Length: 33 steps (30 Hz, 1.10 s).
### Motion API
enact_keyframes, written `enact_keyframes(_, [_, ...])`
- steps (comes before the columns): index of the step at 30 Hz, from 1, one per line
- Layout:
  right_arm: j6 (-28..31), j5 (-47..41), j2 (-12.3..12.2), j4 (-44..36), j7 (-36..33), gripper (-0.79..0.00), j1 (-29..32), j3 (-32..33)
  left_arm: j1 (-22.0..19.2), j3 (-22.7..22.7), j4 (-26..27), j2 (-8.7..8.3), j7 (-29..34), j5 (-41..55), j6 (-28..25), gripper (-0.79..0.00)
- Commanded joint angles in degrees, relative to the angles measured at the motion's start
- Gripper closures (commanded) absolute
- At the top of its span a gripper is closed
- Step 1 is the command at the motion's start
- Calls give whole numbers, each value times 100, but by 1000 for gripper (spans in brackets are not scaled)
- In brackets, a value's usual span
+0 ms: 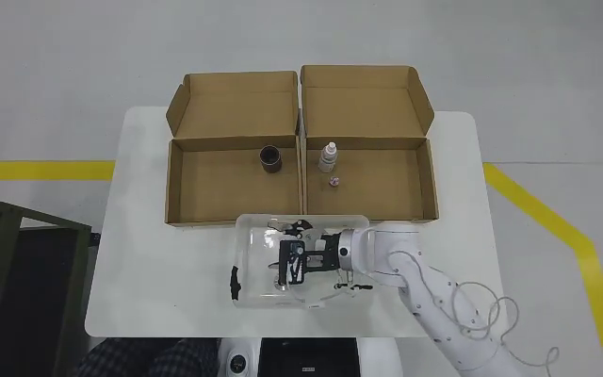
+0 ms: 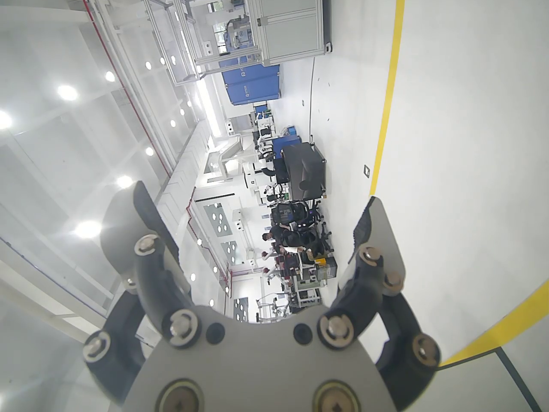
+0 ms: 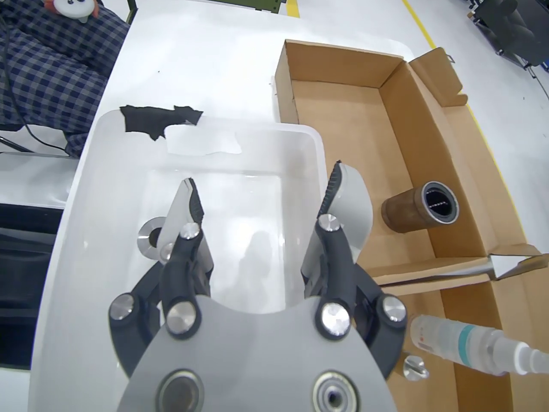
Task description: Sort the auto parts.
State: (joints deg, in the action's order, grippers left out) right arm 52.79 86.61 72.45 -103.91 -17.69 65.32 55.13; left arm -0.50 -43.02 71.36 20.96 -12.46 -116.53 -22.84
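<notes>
- Bench [image 1: 141, 188]: white, carrying two open cardboard boxes along its far side and a clear bin [image 1: 254, 245] on its near side.
- Left box [image 1: 207, 188] and right box [image 1: 386, 184]: side by side and touching. They appear to be the sorting destinations, and both lie beyond the bin's far wall.
- Right end effector [image 3: 263, 177]: hangs over the bin, pointing toward the left of the scene, jaws wide apart and holding nothing.
- Left end effector [image 2: 256, 195]: aimed out at the room, away from the bench, jaws wide and empty. The right arm is therefore judged the nearer one for the next pick.
- Brown cylinder [image 1: 270, 159]: at the far side of the left box, upright with its bore facing up.
- Bottle [image 1: 328, 156]: at the far left of the right box, with a small slotted part [image 1: 335, 182] just beside it on the near side.
- Metal ring [image 3: 148, 237]: lies flat on the bin floor, hole upward, so it has no long axis to align with. It sits just on the near side of the right end effector, partly hidden behind the near finger [image 3: 188, 203] and outside the gap between the jaws. A grasp likely calls for a small shift toward the near side before descending.
</notes>
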Motion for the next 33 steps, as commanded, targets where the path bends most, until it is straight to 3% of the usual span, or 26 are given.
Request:
enact_keyframes(1, [69, 26, -33, -33, -2, -517, 84, 50, 0, 0, 0, 0, 0, 0, 0, -785])
enact_keyframes(13, [357, 263, -180, -88, 7, -511, 464, 73, 0, 0, 0, 0, 0, 0, 0, -785])
enact_keyframes(33, [193, 368, -188, 448, 92, -514, 319, -431, 0, 0, 0, 0, 0, 0, 0, -785])
